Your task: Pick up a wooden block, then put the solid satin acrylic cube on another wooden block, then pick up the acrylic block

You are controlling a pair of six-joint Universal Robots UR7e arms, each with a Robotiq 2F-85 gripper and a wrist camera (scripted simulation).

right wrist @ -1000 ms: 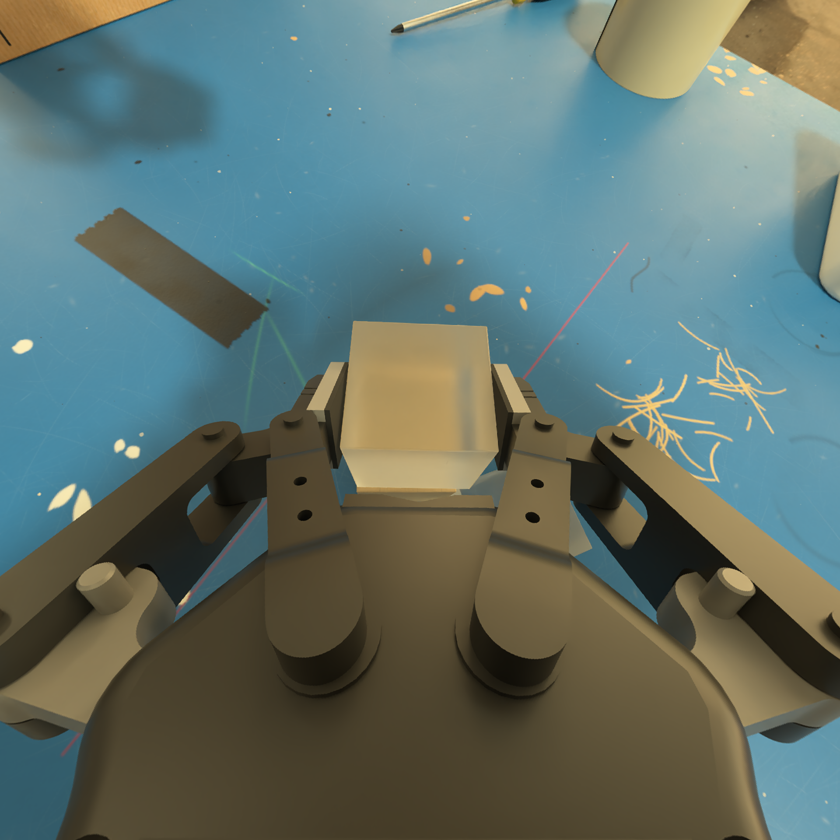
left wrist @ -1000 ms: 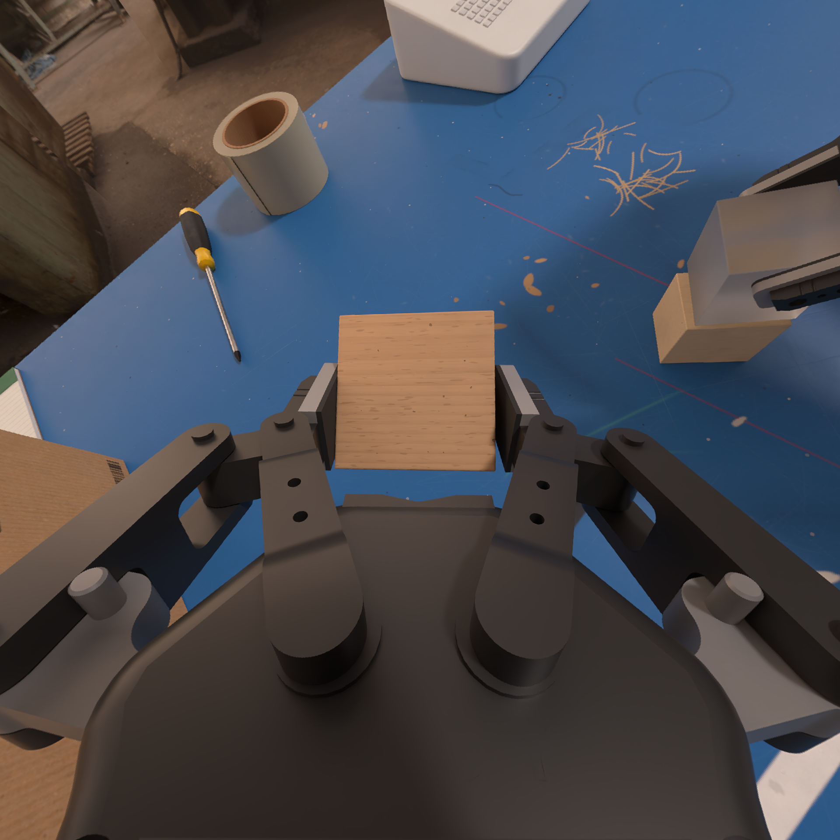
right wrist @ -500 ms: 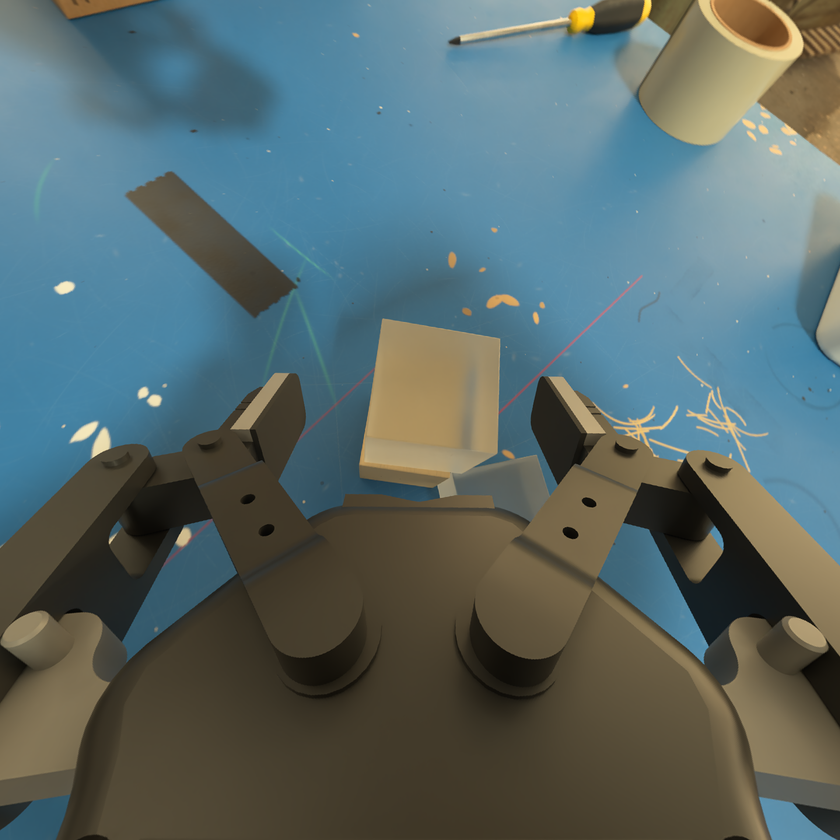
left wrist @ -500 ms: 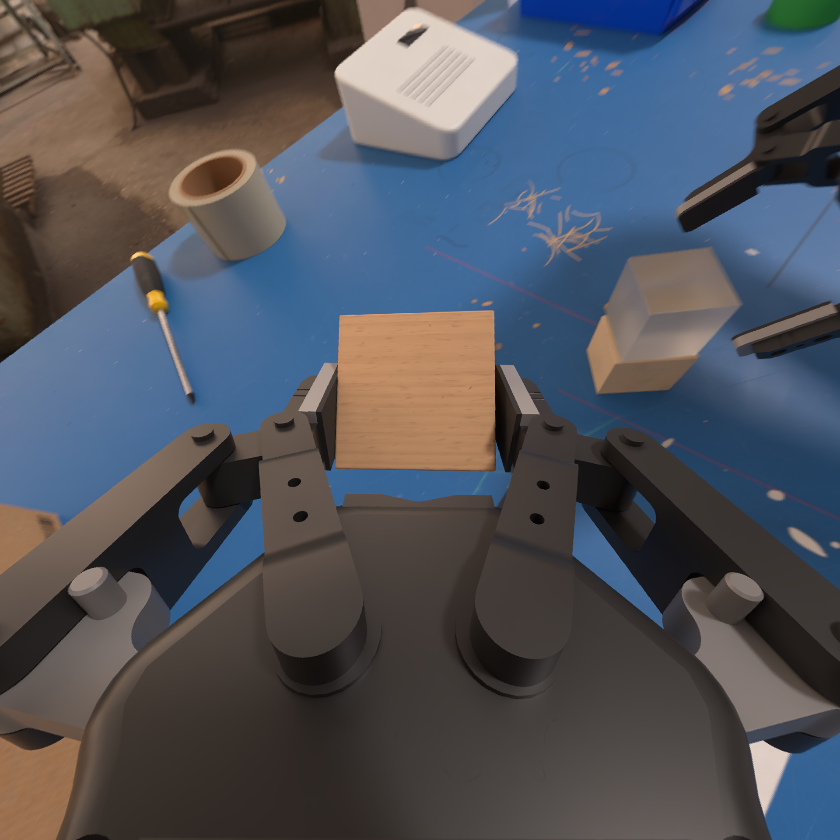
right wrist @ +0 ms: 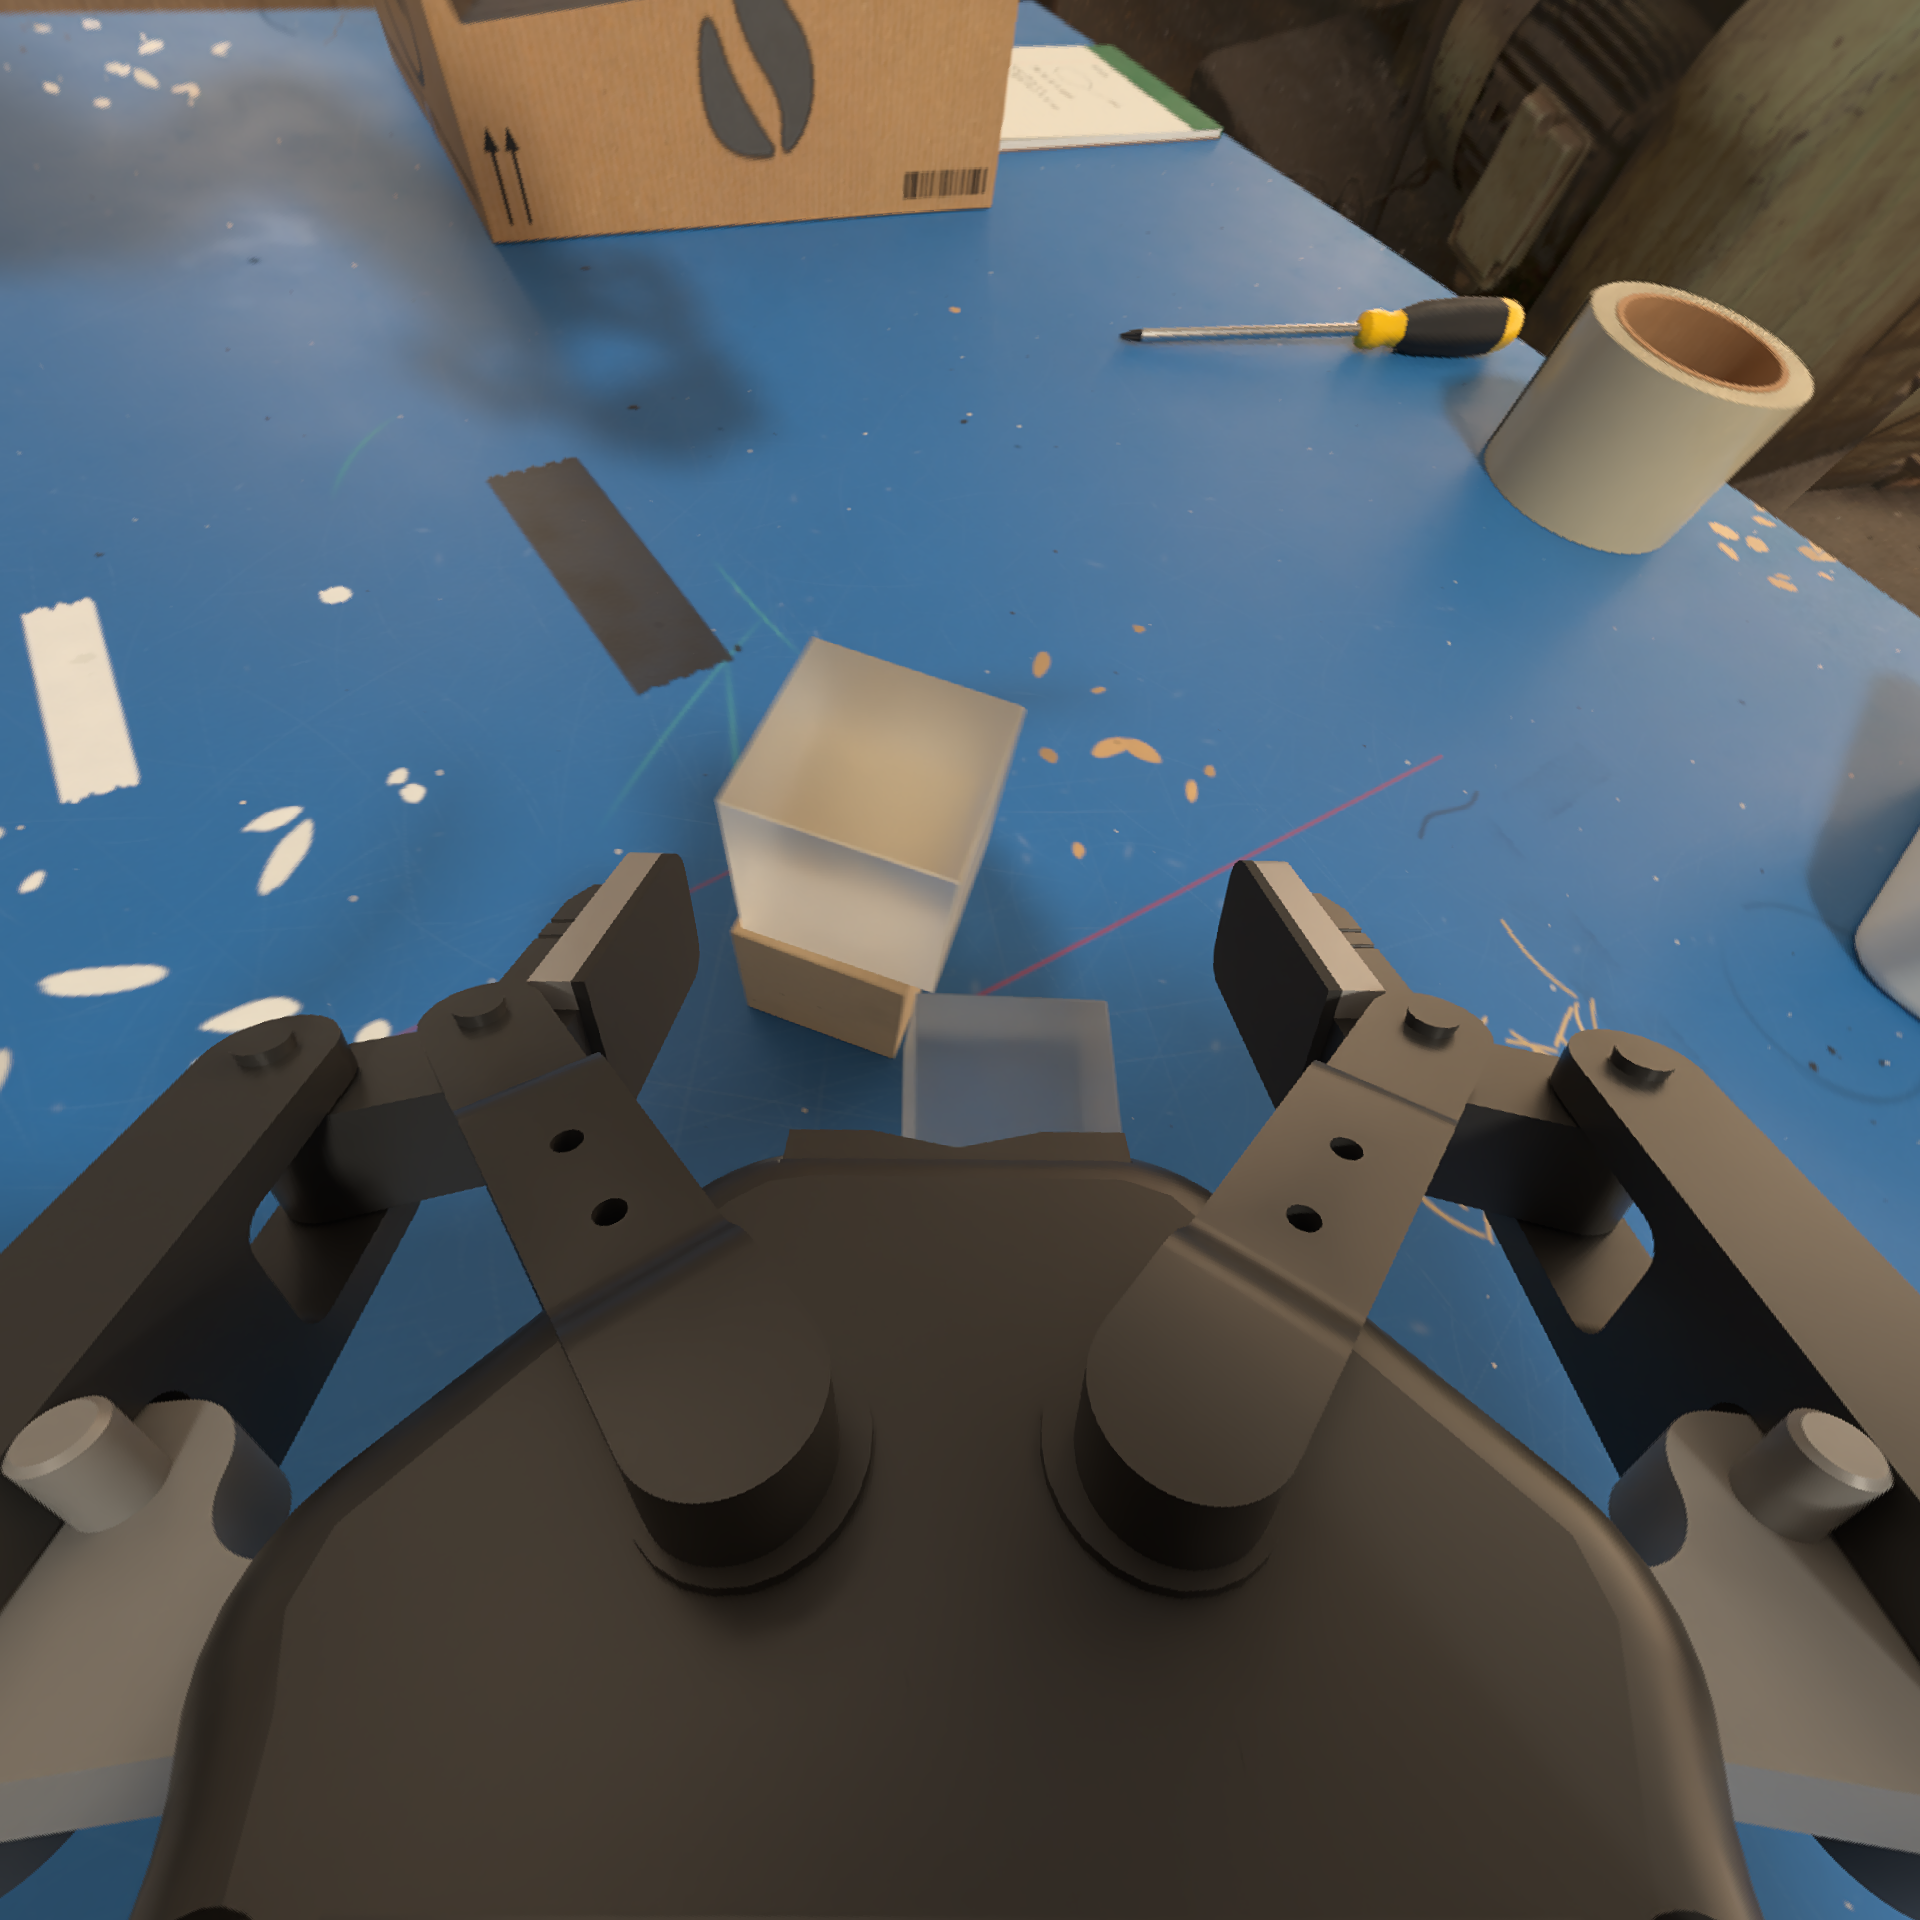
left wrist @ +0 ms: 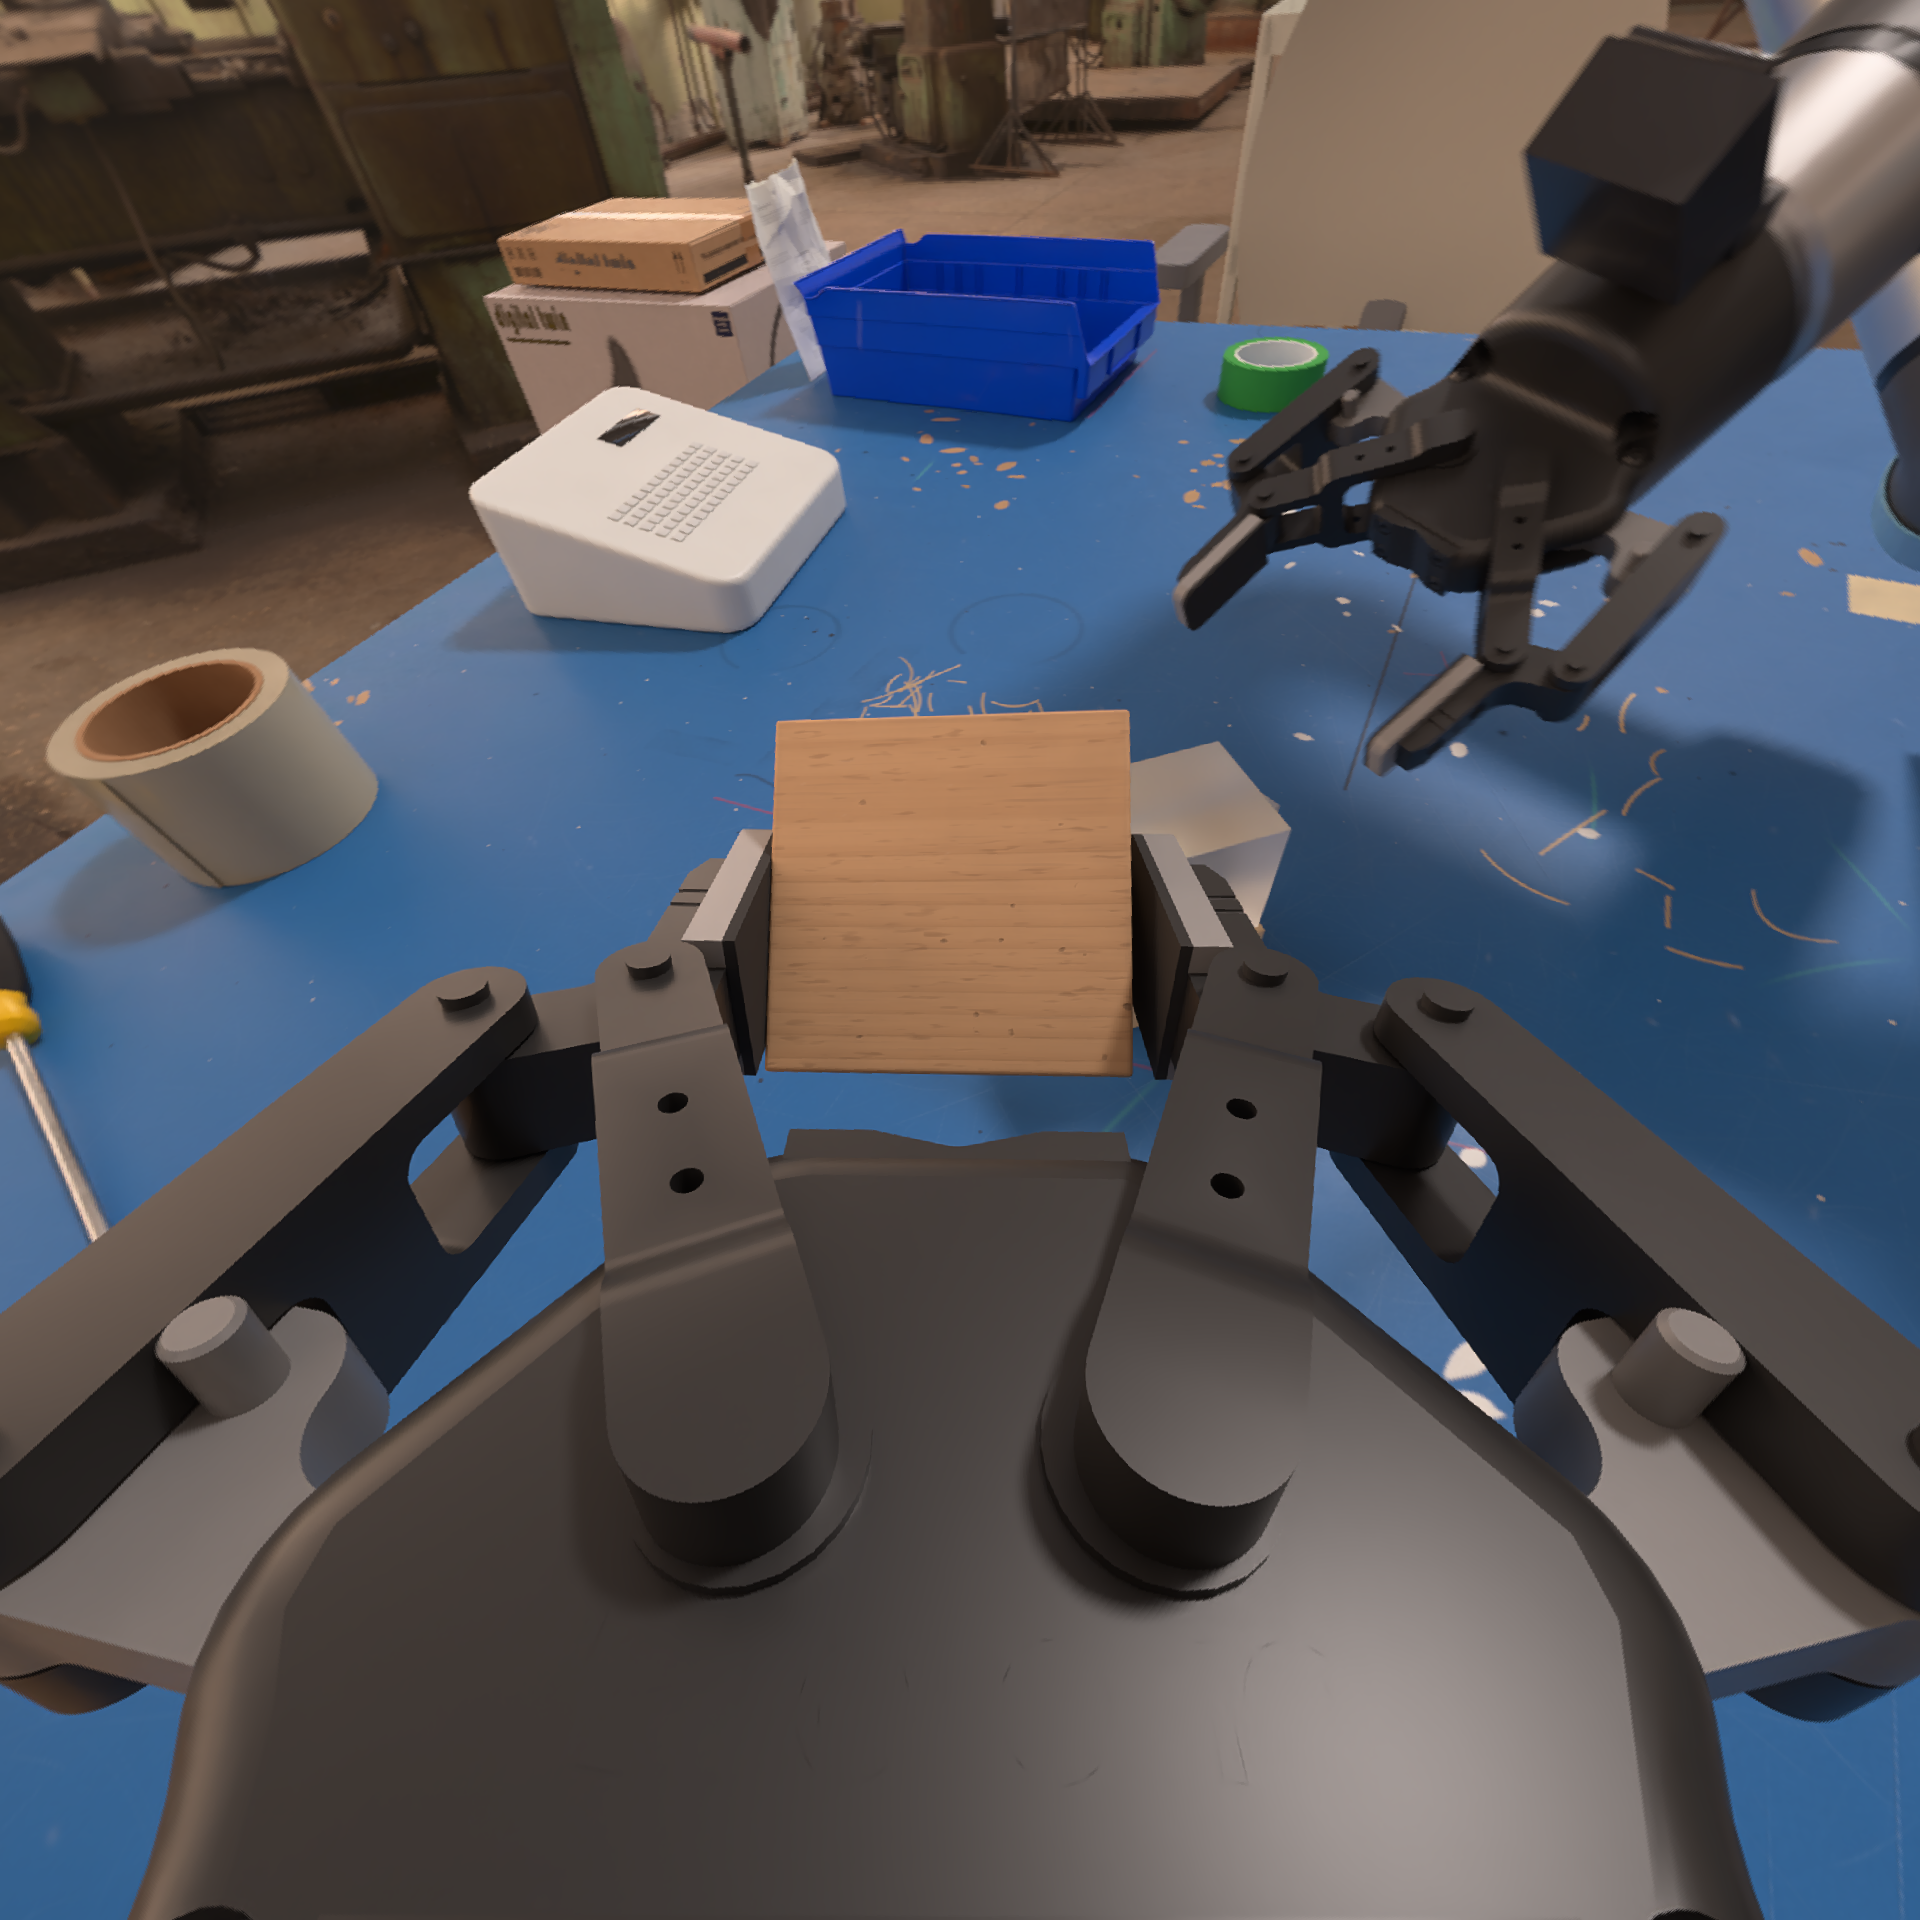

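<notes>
My left gripper (left wrist: pixel 951 894) is shut on a wooden block (left wrist: pixel 951 894) and holds it above the blue table (left wrist: pixel 520 935). Behind that block, a corner of the frosted acrylic cube (left wrist: pixel 1205 810) shows. In the right wrist view the acrylic cube (right wrist: pixel 868 805) rests on a second wooden block (right wrist: pixel 821 997), slightly off-centre. A second, flatter translucent block (right wrist: pixel 1008 1060) lies on the table right beside them. My right gripper (right wrist: pixel 956 935) is open and empty, raised above and behind the stack; it also shows in the left wrist view (left wrist: pixel 1288 665).
A beige tape roll (right wrist: pixel 1642 416), a screwdriver (right wrist: pixel 1340 330), a cardboard box (right wrist: pixel 707 104) and dark tape strip (right wrist: pixel 608 571) lie beyond the stack. A white device (left wrist: pixel 665 509), blue bin (left wrist: pixel 987 312) and green tape roll (left wrist: pixel 1273 369) stand at the far side.
My right gripper opened, let go of the acrylic cube on the wooden block, and drew back upward. My left gripper rose and tilted up with its wooden block.
</notes>
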